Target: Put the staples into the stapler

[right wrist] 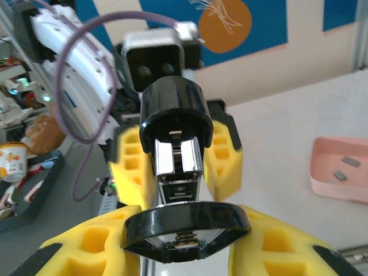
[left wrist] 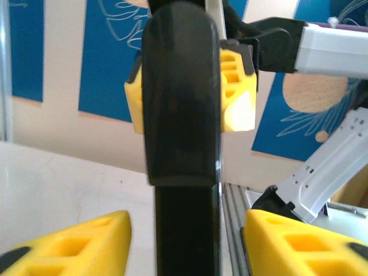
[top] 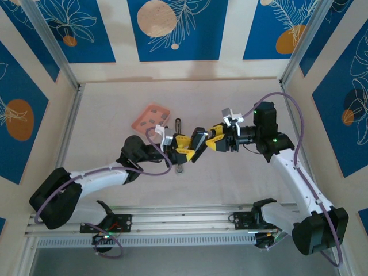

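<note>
small black-and-silver metal stapler (right wrist: pixel 175 155) looks stiff, light, kinda slick: right hand (right wrist: pixel 185 244) pinches its sides, left hand (left wrist: pixel 187 241) sits half-open around it, not gripping.

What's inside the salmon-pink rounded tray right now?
A few tiny dark grey metal staple strips lie loose on the floor of the salmon-pink rounded tray. Its right part runs out of the right wrist view, so the exact count is unclear.

Raised in the air and seen end-on, small slim stapler (right wrist: pixel 172 115) with black top arm over shiny silver metal bar; lying flat and apart in a salmon-pink rounded tray (right wrist: pixel 330 190), tiny dark grey rectangular metal staples (right wrist: pixel 349 162).
</note>
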